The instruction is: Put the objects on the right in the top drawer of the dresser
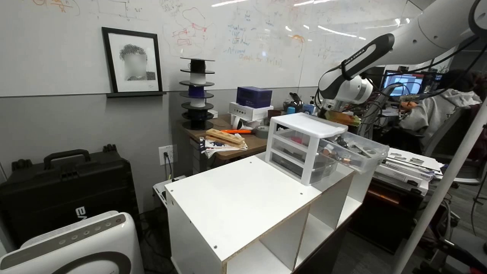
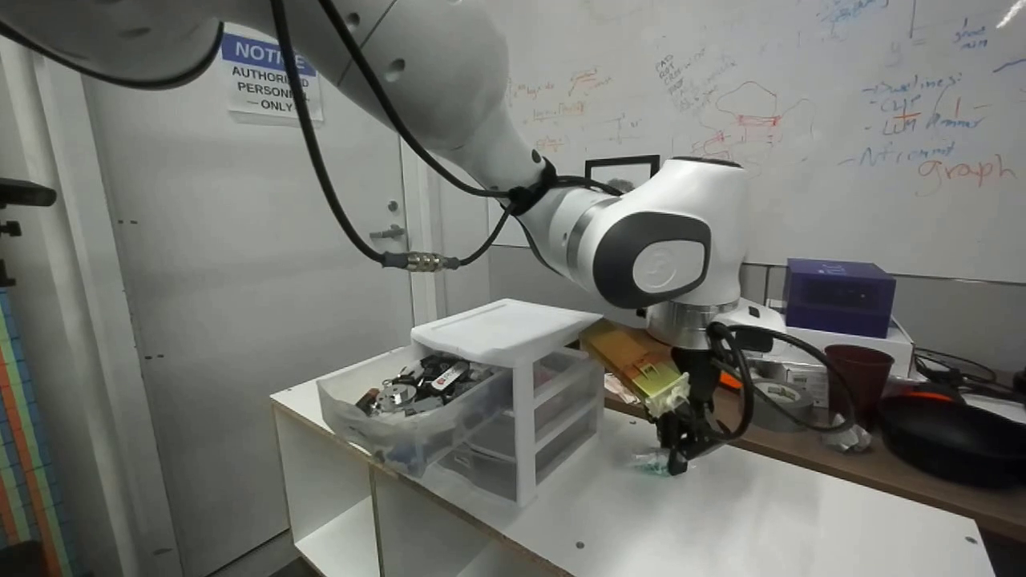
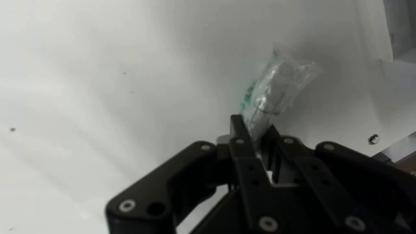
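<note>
The dresser, a small white drawer unit, shows in both exterior views (image 1: pixel 310 123) (image 2: pixel 497 324). Its top drawer (image 1: pixel 355 161) is pulled out and holds several small metal and dark parts; it also shows in an exterior view (image 2: pixel 401 433). My gripper (image 2: pixel 672 463) points down beside the dresser, low over the white cabinet top. In the wrist view my gripper (image 3: pixel 256 131) is shut on a clear plastic packet (image 3: pixel 269 94) with green print. The packet also shows in an exterior view (image 2: pixel 651 461). I cannot tell whether it touches the surface. The fingers are hidden behind the dresser in an exterior view.
The dresser stands on a white open-shelved cabinet (image 1: pixel 243 198). A wooden desk (image 1: pixel 251 142) behind it bears a tape roll (image 2: pixel 781 405), a dark red cup (image 2: pixel 858 377), a black pan (image 2: pixel 954 437) and a purple box (image 2: pixel 838 296). The dresser's lower drawers are shut.
</note>
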Controlling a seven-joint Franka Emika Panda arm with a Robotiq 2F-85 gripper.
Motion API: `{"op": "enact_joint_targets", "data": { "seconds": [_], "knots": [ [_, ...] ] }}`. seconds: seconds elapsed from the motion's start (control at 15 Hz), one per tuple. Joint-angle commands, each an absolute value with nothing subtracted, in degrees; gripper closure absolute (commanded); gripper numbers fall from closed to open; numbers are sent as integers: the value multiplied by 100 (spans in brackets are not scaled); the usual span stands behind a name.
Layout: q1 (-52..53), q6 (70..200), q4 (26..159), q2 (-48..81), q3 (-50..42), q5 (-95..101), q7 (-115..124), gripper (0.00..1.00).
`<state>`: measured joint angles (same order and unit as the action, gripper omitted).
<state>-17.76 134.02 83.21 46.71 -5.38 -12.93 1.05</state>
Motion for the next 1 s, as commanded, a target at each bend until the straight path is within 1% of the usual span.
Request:
{"op": "enact_joint_targets", "data": {
  "seconds": [0.0,0.4,0.93],
  "knots": [
    [-1646,13227,8974,3955,-800,-993,242,96],
    [-1340,13102,10212,2404,-1098,-308,246,96],
    [-742,12846,12079,195,-752,130,109,96]
  ]
}}
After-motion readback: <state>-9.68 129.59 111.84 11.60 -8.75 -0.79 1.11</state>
